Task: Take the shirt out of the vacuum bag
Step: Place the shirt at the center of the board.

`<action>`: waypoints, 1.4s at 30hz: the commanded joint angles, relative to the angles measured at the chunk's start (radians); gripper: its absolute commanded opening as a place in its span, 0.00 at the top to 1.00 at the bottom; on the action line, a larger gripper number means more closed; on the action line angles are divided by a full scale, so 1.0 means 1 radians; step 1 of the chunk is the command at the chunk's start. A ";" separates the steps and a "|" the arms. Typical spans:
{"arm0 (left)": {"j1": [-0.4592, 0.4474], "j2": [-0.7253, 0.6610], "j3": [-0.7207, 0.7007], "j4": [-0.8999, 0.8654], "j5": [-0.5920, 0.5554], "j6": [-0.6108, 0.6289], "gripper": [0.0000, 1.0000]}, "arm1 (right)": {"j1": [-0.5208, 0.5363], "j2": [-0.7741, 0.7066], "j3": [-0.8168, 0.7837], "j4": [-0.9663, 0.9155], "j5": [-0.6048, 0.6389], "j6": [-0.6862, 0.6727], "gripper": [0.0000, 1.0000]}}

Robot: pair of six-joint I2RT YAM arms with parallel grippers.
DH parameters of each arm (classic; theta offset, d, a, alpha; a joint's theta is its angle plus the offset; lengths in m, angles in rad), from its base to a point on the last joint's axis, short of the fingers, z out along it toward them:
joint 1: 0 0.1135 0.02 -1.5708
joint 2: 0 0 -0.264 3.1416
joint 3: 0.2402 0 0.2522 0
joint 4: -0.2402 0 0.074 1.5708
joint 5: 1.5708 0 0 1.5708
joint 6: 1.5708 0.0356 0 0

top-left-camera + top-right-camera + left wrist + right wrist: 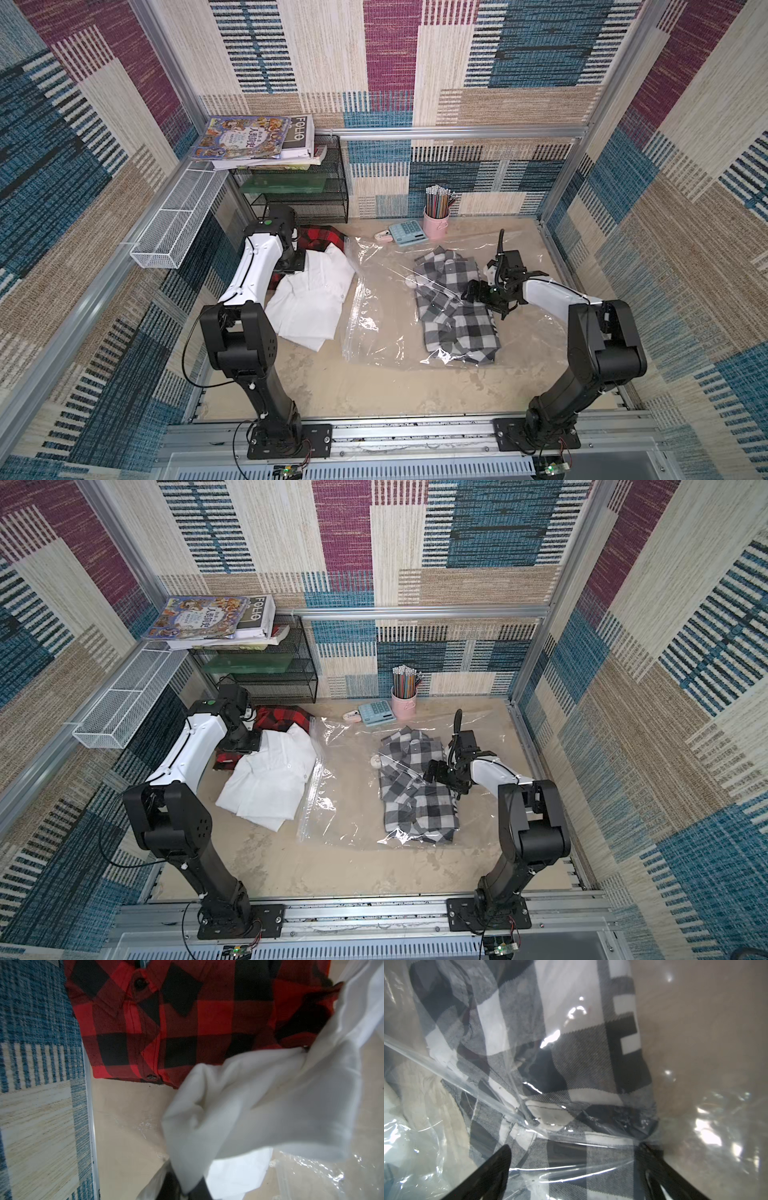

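The vacuum bag (374, 320) (332, 800) lies flat mid-table in both top views, clear and crinkly, with a round white valve (412, 281). A grey plaid shirt (457, 328) (419, 812) (581, 1064) lies inside its right half. My right gripper (484, 301) (446, 781) (575, 1149) rests on it, open, fingers wide apart with plastic film and plaid cloth between them. A white shirt (311, 299) (270, 783) (259, 1105) lies outside the bag at its left edge. My left gripper (185, 1190) is shut on a fold of the white shirt; in the top views the wrist hides the jaws.
A red plaid shirt (322, 237) (187, 1022) lies behind the white one. Along the back stand a black mesh rack (299, 195) with books, a blue calculator (407, 232) and a pink cup of pencils (436, 220). A white mesh tray (174, 220) hangs on the left wall.
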 commanded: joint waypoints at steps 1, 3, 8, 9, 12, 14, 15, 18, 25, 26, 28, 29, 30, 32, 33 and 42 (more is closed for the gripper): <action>-0.005 0.033 0.039 0.004 -0.055 0.041 1.00 | -0.001 0.008 0.005 -0.017 -0.002 -0.011 0.04; -0.007 0.055 0.059 0.004 -0.073 0.049 1.00 | -0.001 0.011 0.008 -0.020 -0.005 -0.014 0.04; -0.024 0.098 0.112 0.004 -0.121 0.085 1.00 | -0.002 0.012 0.008 -0.026 -0.003 -0.024 0.04; -0.027 0.106 0.124 0.004 -0.130 0.090 1.00 | -0.002 0.014 0.007 -0.028 -0.003 -0.024 0.04; -0.038 0.125 0.167 0.004 -0.144 0.102 1.00 | -0.004 0.018 0.007 -0.030 -0.005 -0.029 0.04; -0.045 0.140 0.202 0.004 -0.156 0.112 1.00 | -0.003 0.022 0.008 -0.029 -0.006 -0.031 0.04; -0.050 0.150 0.220 0.004 -0.166 0.119 1.00 | -0.003 0.023 0.009 -0.031 -0.008 -0.031 0.04; -0.057 0.183 0.273 0.004 -0.195 0.149 1.00 | -0.003 0.026 0.013 -0.035 -0.012 -0.035 0.04; -0.072 0.253 0.386 0.004 -0.233 0.192 1.00 | -0.006 0.043 0.023 -0.046 -0.013 -0.047 0.04; -0.074 0.262 0.400 0.004 -0.236 0.195 1.00 | -0.006 0.046 0.025 -0.045 -0.014 -0.047 0.04; -0.080 0.286 0.431 0.003 -0.250 0.209 1.00 | -0.007 0.054 0.028 -0.044 -0.018 -0.048 0.04; -0.082 0.295 0.443 0.004 -0.258 0.216 1.00 | -0.007 0.057 0.029 -0.045 -0.020 -0.050 0.04; -0.086 0.308 0.460 0.004 -0.264 0.226 1.00 | -0.006 0.062 0.032 -0.046 -0.020 -0.051 0.04; -0.088 0.328 0.490 0.004 -0.269 0.240 1.00 | -0.007 0.067 0.036 -0.048 -0.022 -0.053 0.04; -0.089 0.340 0.506 0.004 -0.273 0.245 1.00 | -0.006 0.072 0.040 -0.052 -0.022 -0.057 0.04; -0.090 0.419 0.627 0.003 -0.293 0.291 1.00 | -0.009 0.108 0.077 -0.075 -0.022 -0.077 0.04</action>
